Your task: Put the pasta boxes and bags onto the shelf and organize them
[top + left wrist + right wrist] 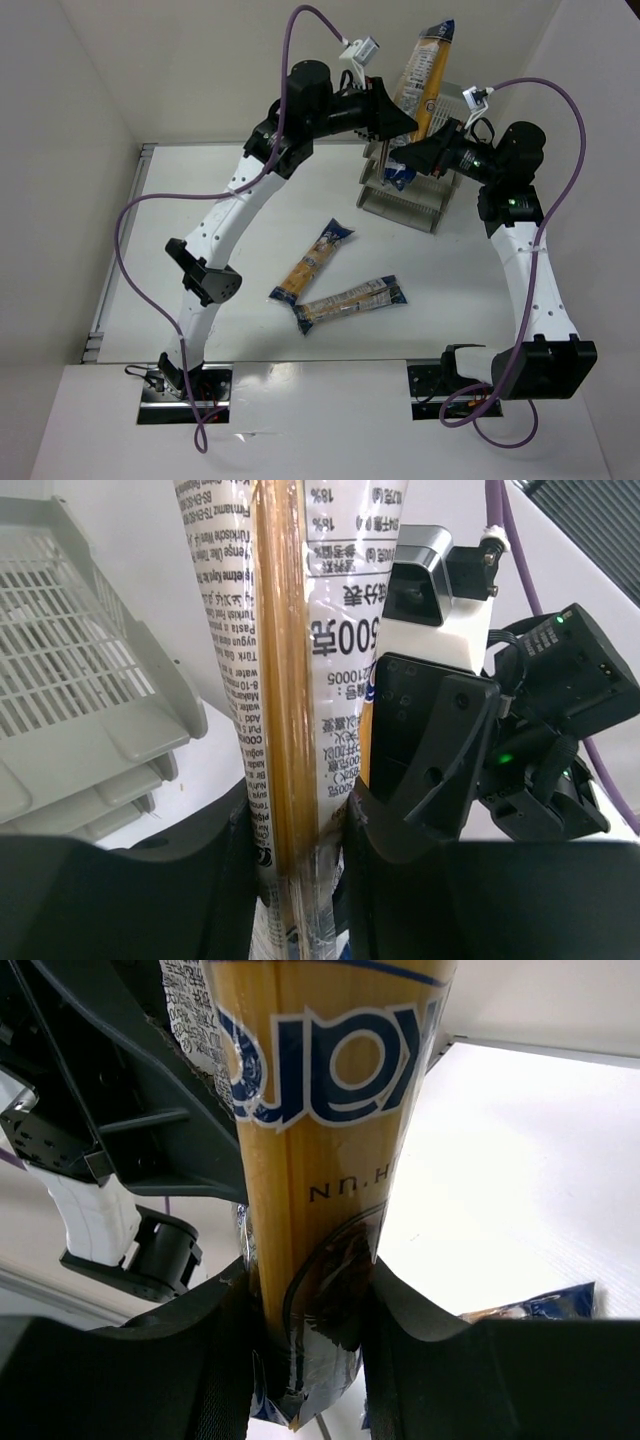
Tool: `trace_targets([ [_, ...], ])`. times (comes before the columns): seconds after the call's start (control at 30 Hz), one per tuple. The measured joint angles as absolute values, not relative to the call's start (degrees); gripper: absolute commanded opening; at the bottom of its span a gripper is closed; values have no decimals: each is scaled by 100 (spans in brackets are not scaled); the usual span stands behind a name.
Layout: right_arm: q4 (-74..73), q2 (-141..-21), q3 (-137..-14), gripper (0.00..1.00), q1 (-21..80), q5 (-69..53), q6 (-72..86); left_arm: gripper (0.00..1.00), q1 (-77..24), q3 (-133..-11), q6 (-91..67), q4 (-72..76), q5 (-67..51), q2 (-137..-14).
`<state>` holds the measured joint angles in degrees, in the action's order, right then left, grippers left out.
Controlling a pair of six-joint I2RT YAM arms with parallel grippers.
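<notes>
Upright packet (290,680), at 1 o'clock in the top view: clear glossy plastic film, crinkled, with printed white panels. Tray (90,710) at its 9 o'clock in the left wrist view: matt light grey plastic, slotted. Left fingers (150,900): matt black plastic. Table (420,270): smooth matt white. Cable (496,500): smooth purple sheath.

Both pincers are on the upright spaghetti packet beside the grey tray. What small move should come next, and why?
Probably open the left pincer and back it away. Both it and the right pincer pinch the same upright spaghetti packet beside the grey letter tray; one arm alone could tilt it in more freely.
</notes>
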<state>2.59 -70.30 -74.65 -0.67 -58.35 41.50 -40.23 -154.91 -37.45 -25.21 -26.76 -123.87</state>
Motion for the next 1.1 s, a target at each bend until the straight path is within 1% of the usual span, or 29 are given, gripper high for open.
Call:
trace_targets([
  [0.07,259,-7032,-7465,0,-67,-5808,4213,50,-4034,-15482,-3686,-2532,-2567,-12387],
  [0.1,255,-7032,-7465,0,-67,-5791,4248,59,-4038,-15476,-3623,-2530,-2495,-12387],
  [0.2,248,-7032,-7465,0,-60,-5793,4355,66,-4060,-15393,-3424,-2512,-2180,-12357],
  [0.3,246,-7048,-7463,0,-51,-5784,4495,67,-4071,-15292,-3216,-2493,-1914,-12302],
  [0.6,353,-7076,-7352,0,-67,-5603,4678,82,-4060,-15172,-2600,-2394,-1179,-12206],
  [0.7,399,-7126,-7336,0,-161,-5435,4748,84,-4023,-15170,-2370,-2399,-882,-12191],
  [0.83,543,-7347,-7356,0,-576,-4978,4768,84,-3791,-15067,-2080,-2438,-438,-12049],
  [0.97,532,-7948,-7649,0,-849,-4493,4613,85,-3387,-14503,-1898,-2541,-115,-11581],
  [1.1,462,-8790,-8136,0,-875,-4289,4447,88,-2934,-13513,-1772,-2624,38,-10908],
])
